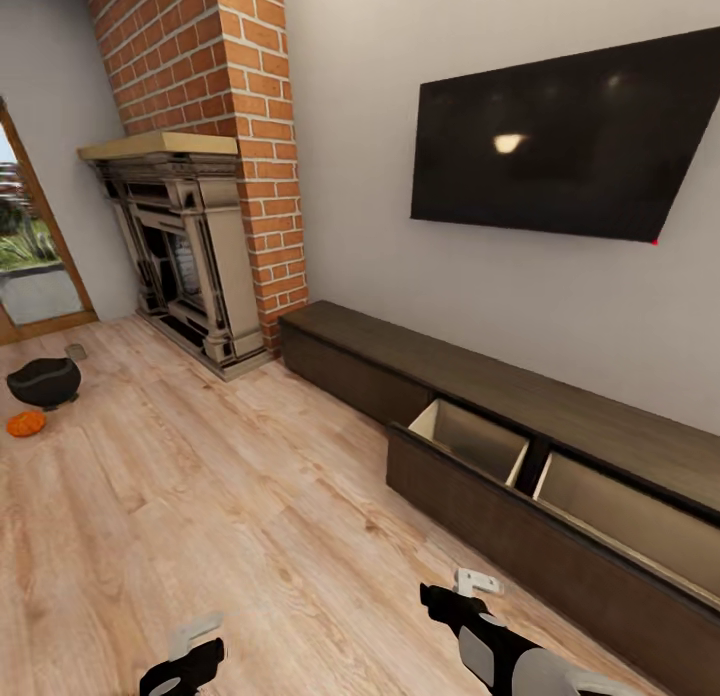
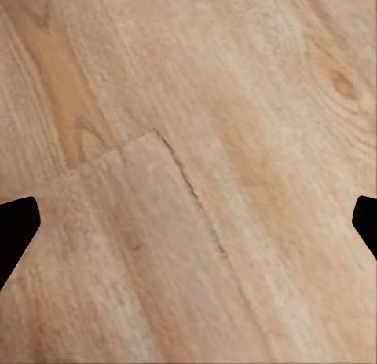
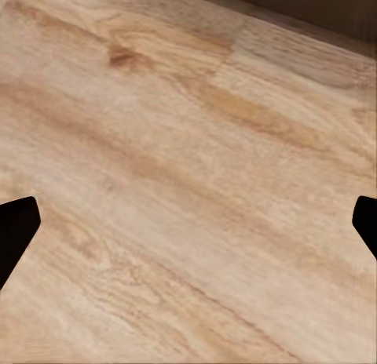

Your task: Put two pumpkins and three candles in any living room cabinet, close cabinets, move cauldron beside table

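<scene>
Both my left claw [image 2: 188,223] and right claw [image 3: 188,223] are hanging open over bare floor [image 1: 250,536]; cauldron [image 1: 44,381] and pumpkin [image 1: 26,423] are sitting at the frame's left, cabinet [image 1: 500,496] drawers gaping.

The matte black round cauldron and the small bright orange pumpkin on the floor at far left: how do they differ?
The matte black round cauldron is dark and clearly bigger; the small bright orange pumpkin is vivid and squat. The cauldron lies nearer the glass door, the pumpkin just in front of it. Both rest on the pale wooden floor.
</scene>
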Tool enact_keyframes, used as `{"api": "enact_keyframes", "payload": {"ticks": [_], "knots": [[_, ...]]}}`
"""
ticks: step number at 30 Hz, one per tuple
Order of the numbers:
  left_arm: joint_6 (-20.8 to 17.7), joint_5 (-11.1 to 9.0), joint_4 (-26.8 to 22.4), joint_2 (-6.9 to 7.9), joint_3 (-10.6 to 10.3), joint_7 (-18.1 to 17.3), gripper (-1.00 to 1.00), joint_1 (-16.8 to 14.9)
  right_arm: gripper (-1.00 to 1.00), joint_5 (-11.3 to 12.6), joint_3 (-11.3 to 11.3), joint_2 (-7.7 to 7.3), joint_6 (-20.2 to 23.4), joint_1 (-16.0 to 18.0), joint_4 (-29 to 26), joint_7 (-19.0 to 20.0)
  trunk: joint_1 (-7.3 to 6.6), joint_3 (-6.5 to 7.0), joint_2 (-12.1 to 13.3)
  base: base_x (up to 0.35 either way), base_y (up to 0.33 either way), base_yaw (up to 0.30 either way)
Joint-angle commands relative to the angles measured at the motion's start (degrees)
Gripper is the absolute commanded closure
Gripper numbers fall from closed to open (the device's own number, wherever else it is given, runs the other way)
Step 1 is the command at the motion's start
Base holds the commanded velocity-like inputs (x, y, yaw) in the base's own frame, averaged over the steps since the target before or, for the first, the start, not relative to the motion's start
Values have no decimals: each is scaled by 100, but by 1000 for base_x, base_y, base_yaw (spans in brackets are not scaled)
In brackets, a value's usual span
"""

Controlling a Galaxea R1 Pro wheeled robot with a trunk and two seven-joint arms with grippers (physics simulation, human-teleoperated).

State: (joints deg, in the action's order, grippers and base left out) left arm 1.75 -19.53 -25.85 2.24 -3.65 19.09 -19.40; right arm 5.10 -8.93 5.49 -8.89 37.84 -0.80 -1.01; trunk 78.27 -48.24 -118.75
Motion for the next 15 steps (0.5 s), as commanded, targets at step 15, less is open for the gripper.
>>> {"api": "enact_keyframes", "payload": {"ticks": [15], "knots": [[18, -57, 1, 5, -48, 32, -100, -2, -100, 53, -3, 75, 23, 4, 21, -18, 0, -60, -2, 28, 126, 253]]}}
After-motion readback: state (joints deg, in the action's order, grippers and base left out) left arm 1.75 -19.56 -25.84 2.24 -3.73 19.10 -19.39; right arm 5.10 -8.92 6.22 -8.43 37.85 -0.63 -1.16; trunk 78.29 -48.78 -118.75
